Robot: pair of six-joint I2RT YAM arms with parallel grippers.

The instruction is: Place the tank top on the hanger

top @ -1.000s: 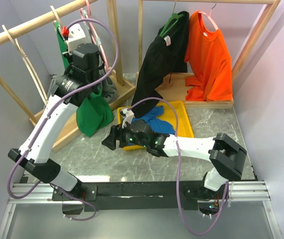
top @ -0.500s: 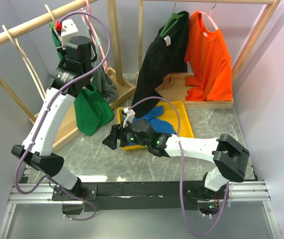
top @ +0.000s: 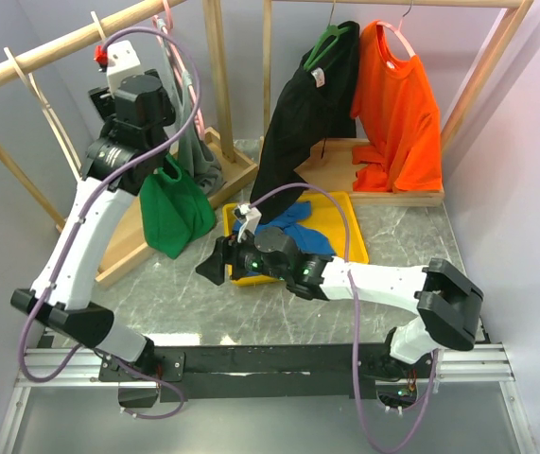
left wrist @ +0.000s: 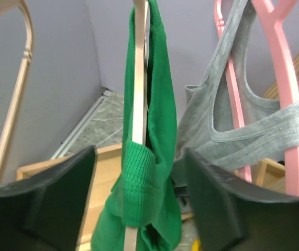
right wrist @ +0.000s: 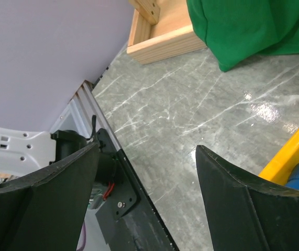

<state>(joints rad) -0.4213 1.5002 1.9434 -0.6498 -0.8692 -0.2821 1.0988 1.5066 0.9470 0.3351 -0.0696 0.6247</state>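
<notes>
Black-fingered and spread wide, the left gripper [left wrist: 139,154] is up by the wooden rail [top: 52,52] with nothing pinched between its jaws. In the gap between them hangs the tank top [left wrist: 162,120], its deep green ribbed fabric wrapped around one arm of the pale wooden hanger [left wrist: 139,78]. A folded band of cloth sits low on the wood. From where I stand neither finger seems to touch the cloth, though it is close on both sides. Just beside it a grey top [left wrist: 243,130] hangs on a pink hanger [left wrist: 290,104]. From above, the rest of the green top droops in a bunched lump below the rail.

The right gripper [right wrist: 147,151] is well apart from all this. It is low over the marbled surface [right wrist: 180,104], jaws wide and holding nothing, next to the yellow tray [top: 345,213] with the blue garment [top: 293,227] in it.

My reading is that this is the release at the end of the hanging step, with the top's weight on the hanger and not on the gripper. I cannot tell whether both straps are seated or only one. The next move calls for the left gripper to back straight out of the gap, so that no finger catches the ribbing or sets the hanger swinging. If the bunched side then proves to be off the wood, that strap will need lifting over the other arm.
</notes>
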